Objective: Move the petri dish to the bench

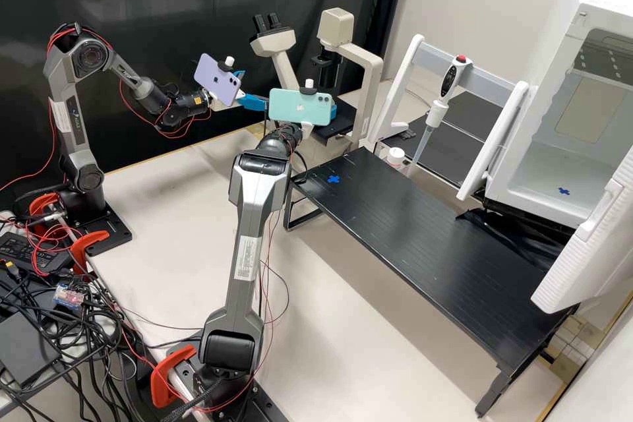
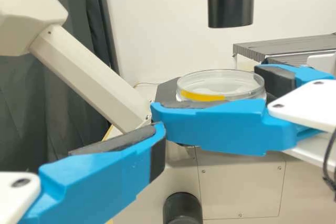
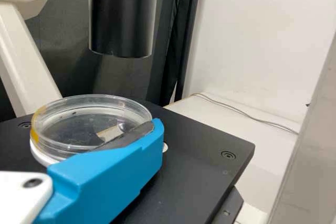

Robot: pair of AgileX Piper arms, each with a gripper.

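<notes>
In the high view my left gripper (image 1: 254, 91) stands open left of the microscope; its finger in the left wrist view is the blue one (image 2: 113, 174), holding nothing. By the microscope stage (image 1: 338, 125) is my right gripper (image 1: 333, 107), mostly behind its phone. The clear petri dish (image 2: 220, 83) with yellow tape sits between the pads of the right gripper (image 2: 210, 95), which is shut on it. In the right wrist view one finger of the right gripper (image 3: 118, 163) lies against the dish (image 3: 86, 121), over the black stage (image 3: 205, 156). Whether the dish rests on the stage, I cannot tell.
The microscope's lamp arm (image 1: 370, 79) rises beside the stage. A low black bench (image 1: 422, 237) with a blue cross mark (image 1: 333, 179) stands in front. A pipette (image 1: 442, 92) on a rack, a white-capped bottle (image 1: 395, 157) and an open white chamber (image 1: 554, 165) are farther right.
</notes>
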